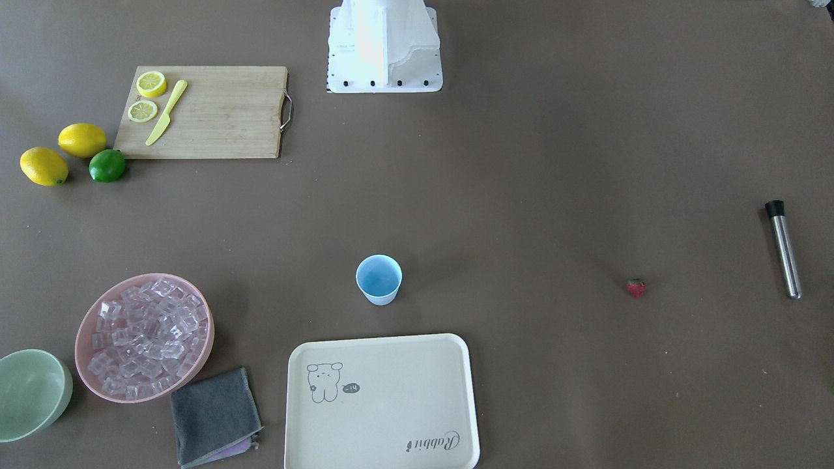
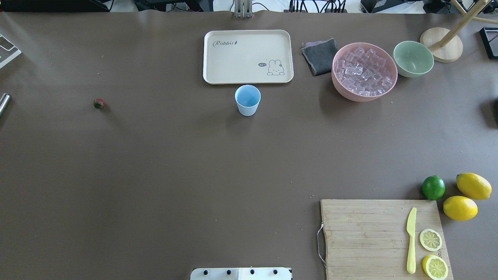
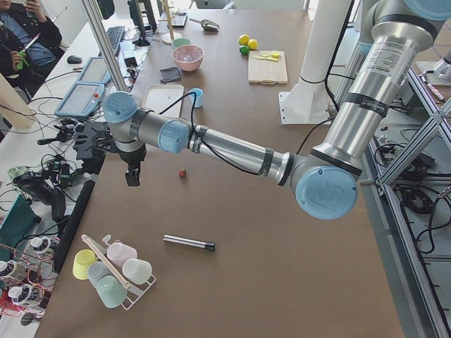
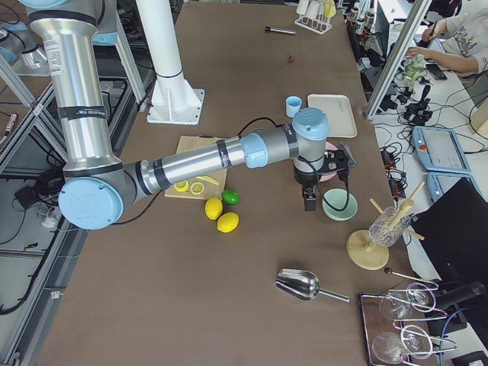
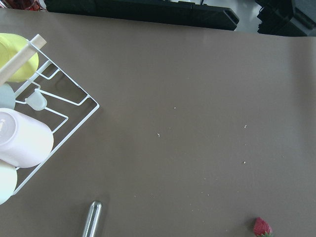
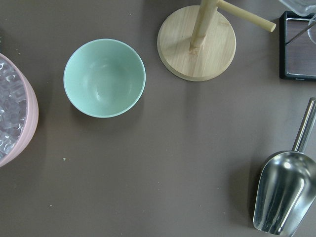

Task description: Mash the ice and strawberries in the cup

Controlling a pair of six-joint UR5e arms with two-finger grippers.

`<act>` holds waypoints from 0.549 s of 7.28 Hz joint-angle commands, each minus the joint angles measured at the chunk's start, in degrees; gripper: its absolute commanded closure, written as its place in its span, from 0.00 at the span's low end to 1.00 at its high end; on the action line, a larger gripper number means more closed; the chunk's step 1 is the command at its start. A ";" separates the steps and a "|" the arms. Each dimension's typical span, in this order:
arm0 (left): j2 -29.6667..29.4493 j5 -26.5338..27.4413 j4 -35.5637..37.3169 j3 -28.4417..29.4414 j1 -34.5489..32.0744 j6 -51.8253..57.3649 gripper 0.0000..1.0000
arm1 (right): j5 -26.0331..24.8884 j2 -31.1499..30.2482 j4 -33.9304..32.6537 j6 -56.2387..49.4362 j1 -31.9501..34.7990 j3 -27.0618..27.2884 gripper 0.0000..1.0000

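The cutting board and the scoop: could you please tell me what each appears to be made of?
The cutting board looks like pale wood or bamboo with a matte finish, going by its parallel strips and grain. The scoop looks like polished metal, probably stainless steel, given its silvery, mirror-like reflections.

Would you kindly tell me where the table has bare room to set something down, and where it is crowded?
The widest bare patch lies between the cup, the strawberry and the cutting board. The tray is bare too. It is crowded where the pink bowl of ice, grey cloth and green bowl cluster, and around the lime and lemons.
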 commanded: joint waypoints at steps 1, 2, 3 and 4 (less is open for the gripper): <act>0.07 -0.07 0.03 -0.78 -0.12 0.00 0.02 | 0.02 0.09 0.00 0.11 0.00 0.03 0.00; 0.07 -0.07 0.03 -0.79 -0.13 0.00 0.02 | 0.02 0.26 0.00 0.20 0.00 0.12 0.00; 0.07 0.01 0.03 -0.79 -0.13 0.00 0.02 | 0.02 0.26 0.00 0.28 0.00 0.38 0.00; 0.07 -0.07 0.03 -0.87 -0.13 0.00 0.02 | -0.15 0.18 0.00 0.28 0.00 0.73 0.00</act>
